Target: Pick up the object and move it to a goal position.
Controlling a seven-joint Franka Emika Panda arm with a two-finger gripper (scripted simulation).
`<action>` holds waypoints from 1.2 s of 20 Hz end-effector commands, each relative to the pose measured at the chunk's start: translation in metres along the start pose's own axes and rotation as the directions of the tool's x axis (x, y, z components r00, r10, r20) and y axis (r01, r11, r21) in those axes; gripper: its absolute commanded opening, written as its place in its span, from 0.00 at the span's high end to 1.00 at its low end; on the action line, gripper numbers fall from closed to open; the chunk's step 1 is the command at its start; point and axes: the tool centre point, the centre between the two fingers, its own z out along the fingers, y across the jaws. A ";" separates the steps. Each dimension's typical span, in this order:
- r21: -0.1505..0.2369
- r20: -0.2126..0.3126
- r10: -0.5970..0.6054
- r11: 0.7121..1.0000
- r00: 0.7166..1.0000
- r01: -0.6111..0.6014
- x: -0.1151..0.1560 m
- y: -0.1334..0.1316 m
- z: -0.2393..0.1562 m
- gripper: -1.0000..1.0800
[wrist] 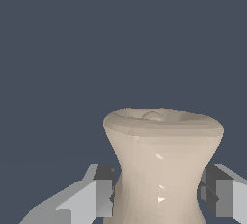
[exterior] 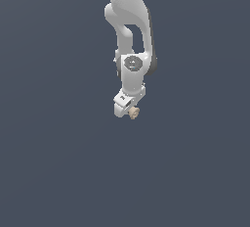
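Fingers (wrist: 159,196) clamp object (wrist: 161,165) at narrow waist, frame centre; flared end points away from wrist, long axis crosswise to grip.

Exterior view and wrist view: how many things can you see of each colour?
Beige: 1, the small beige spool-shaped object with a flared top and narrow waist, between the gripper's grey fingertips.
White-grey: 1, the white-grey robot arm.
Total: 2.

Plain dark grey-blue ground (exterior: 58,172)
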 end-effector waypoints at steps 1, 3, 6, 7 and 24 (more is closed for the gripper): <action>0.000 0.000 0.000 1.000 1.000 0.000 0.000 0.000 0.000 1.00; 0.000 0.000 0.000 1.000 1.000 0.000 0.002 0.000 -0.002 1.00; 0.000 0.000 0.000 1.000 1.000 0.000 0.006 0.000 -0.008 1.00; 0.000 0.000 0.000 1.000 1.000 0.000 0.008 0.000 -0.011 1.00; 0.001 -0.001 -0.001 1.000 1.000 0.001 0.094 -0.001 -0.120 1.00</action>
